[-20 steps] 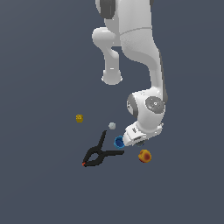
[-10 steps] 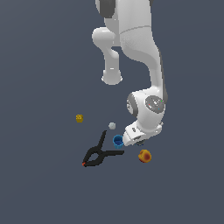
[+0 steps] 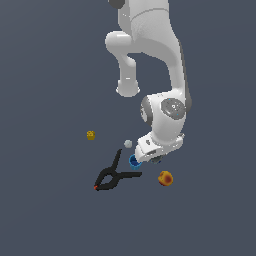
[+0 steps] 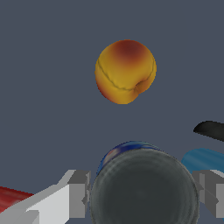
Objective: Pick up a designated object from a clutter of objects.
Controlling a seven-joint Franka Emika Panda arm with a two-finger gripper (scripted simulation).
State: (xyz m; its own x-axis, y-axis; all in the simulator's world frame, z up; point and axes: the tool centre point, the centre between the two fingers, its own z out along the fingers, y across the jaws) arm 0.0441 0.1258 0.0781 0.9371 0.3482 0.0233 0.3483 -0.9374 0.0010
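In the wrist view a can with a grey end (image 4: 144, 188) sits between my two fingers; the grey pads (image 4: 81, 194) touch its sides. My gripper (image 4: 142, 194) is down at floor level, shut on the can. In the exterior view the gripper (image 3: 152, 159) is low beside the blue cup (image 3: 134, 161), and the hand hides the can. The blue cup (image 4: 205, 159) lies just beyond one finger.
The orange-yellow piece (image 4: 125, 71) lies ahead of the gripper and also shows in the exterior view (image 3: 165, 178). A black spring clamp (image 3: 114, 177), a white ball (image 3: 128, 144) and a yellow piece (image 3: 90, 135) lie toward the exterior view's left. A red packet (image 4: 13, 197) is by one finger.
The arm has moved a little; the hand has shifted up and left in the exterior view, still beside the blue cup. The blue cup has shifted slightly left; the rest of the clutter has not shifted.
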